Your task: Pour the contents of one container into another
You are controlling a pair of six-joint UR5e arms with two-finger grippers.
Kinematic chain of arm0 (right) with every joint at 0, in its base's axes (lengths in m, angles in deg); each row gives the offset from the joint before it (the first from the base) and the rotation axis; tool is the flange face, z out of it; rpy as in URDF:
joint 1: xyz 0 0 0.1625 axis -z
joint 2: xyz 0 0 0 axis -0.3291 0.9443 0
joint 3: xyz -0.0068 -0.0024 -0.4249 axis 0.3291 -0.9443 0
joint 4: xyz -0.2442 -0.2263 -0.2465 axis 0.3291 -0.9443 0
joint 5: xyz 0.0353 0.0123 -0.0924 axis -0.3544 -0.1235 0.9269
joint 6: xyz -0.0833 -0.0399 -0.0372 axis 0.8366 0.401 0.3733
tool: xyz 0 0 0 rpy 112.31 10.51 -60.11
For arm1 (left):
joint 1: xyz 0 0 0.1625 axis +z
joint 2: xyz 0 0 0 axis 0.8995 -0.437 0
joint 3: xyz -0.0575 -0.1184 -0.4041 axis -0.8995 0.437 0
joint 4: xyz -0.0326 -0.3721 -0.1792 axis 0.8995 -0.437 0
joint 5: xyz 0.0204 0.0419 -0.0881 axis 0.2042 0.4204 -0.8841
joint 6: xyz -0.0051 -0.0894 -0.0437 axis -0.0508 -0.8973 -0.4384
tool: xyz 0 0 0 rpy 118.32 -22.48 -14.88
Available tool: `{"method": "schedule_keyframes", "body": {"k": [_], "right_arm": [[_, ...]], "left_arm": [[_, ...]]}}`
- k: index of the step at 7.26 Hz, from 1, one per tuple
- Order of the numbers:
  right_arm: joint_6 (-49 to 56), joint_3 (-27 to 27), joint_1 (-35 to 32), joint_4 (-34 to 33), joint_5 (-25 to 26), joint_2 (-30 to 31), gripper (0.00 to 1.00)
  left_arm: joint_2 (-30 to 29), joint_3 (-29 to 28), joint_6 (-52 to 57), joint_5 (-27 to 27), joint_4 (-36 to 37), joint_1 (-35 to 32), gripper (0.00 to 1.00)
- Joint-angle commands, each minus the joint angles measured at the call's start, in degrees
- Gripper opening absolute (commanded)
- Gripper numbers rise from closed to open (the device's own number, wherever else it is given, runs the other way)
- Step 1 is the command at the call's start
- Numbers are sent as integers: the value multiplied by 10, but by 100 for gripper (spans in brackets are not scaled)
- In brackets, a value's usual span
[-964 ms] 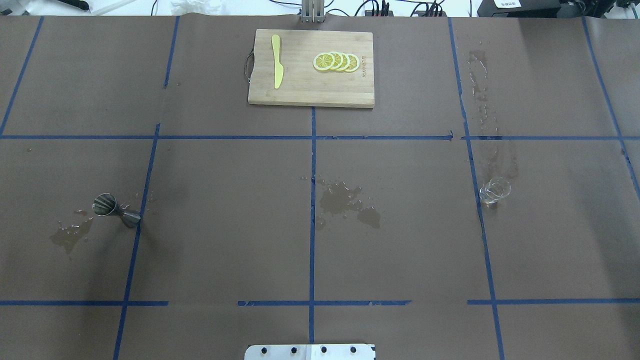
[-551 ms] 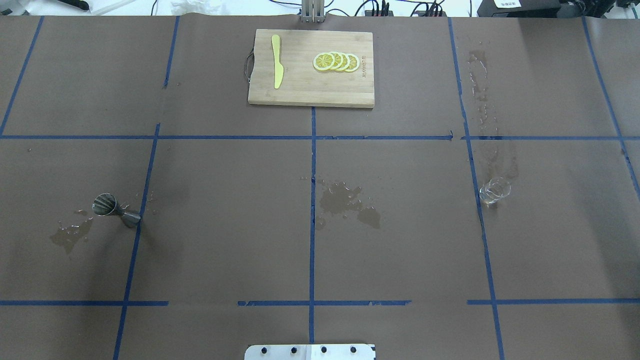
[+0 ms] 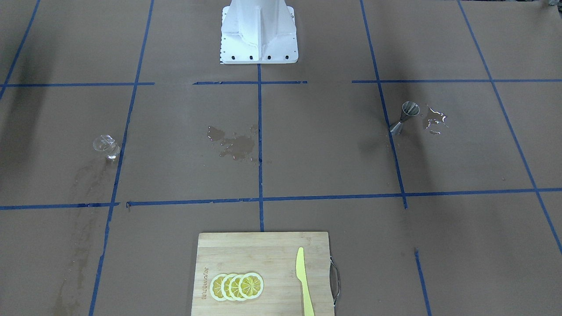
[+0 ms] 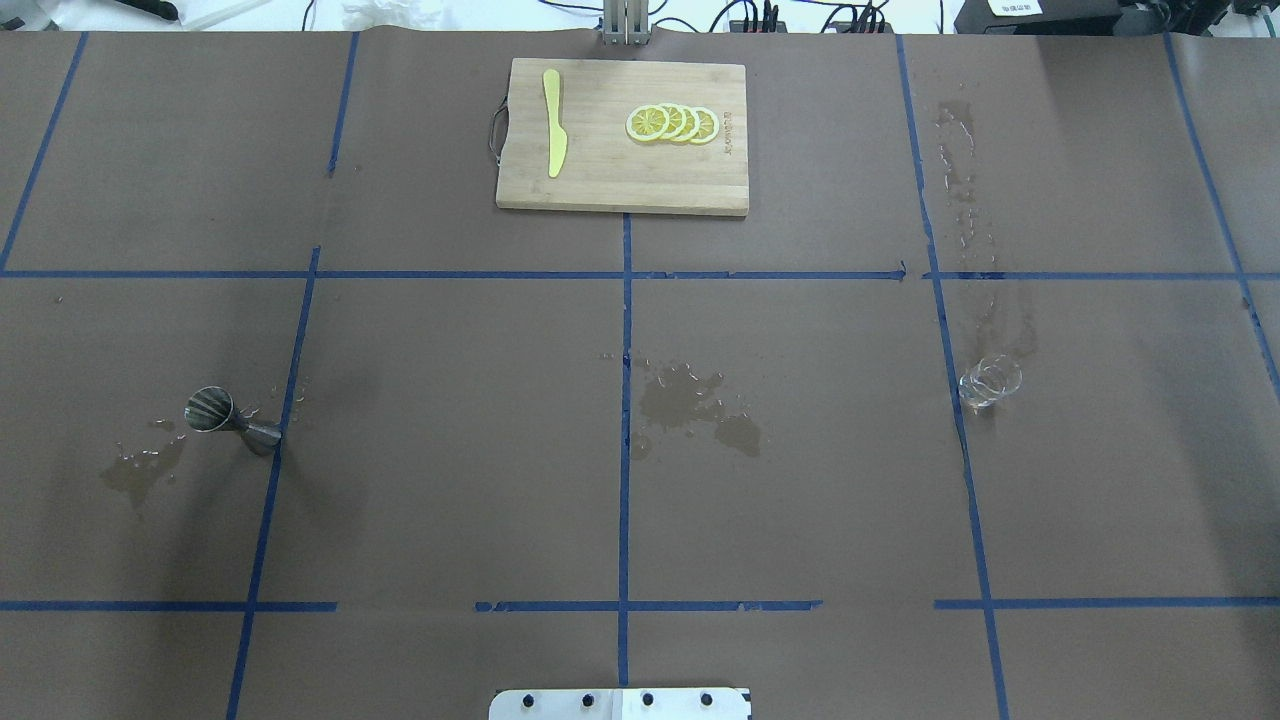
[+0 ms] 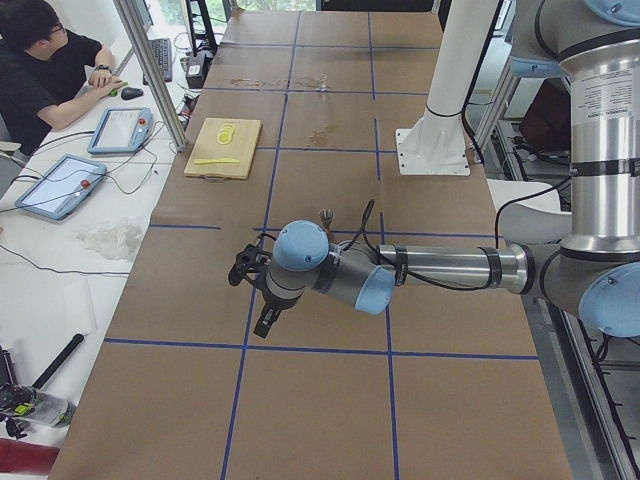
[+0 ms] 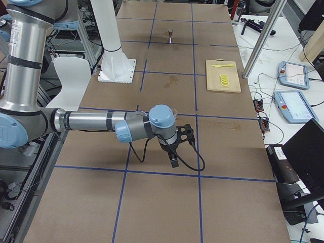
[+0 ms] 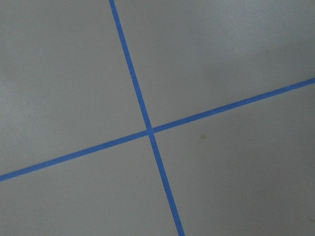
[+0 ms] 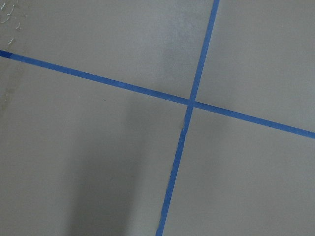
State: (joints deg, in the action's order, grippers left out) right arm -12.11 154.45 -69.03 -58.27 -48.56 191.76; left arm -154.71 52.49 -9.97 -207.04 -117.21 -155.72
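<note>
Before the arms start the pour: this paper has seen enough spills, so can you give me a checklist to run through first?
1. Glass cup upright, free of both grippers: ok.
2. Liquid in the cup: cannot tell, too small and clear.
3. Steel jigger upright, open cone up: ok.
4. Left gripper and right gripper open: cannot tell, seen only in side views.
5. Brown paper dry: not ok, puddle beside the jigger, stain at mid-table.
6. Cutting board off the line between cup and jigger: ok.
</note>
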Motion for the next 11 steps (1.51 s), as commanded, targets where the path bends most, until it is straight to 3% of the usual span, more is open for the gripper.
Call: {"method": "schedule_keyframes", "body": {"k": [1, 3, 6, 8, 10, 11], "right_arm": [[2, -1, 0, 1, 1, -5, 100], [2, -2, -1, 1, 1, -5, 100], [0, 7, 0, 4, 3, -6, 100], [0, 7, -1, 4, 2, -5, 100], [0, 7, -1, 4, 2, -4, 100], [0, 7, -1, 4, 2, -3, 100]], "left_arm": [[-20, -29, -3, 4, -113, 0, 100], [-40, -46, -1, 0, -148, 0, 100], [-40, -40, -10, -1, -279, 9, 100], [-41, -13, -93, 6, -294, 62, 100], [-33, 1, -271, 77, -407, 129, 100], [-11, 38, -344, 159, -430, 194, 100]]}}
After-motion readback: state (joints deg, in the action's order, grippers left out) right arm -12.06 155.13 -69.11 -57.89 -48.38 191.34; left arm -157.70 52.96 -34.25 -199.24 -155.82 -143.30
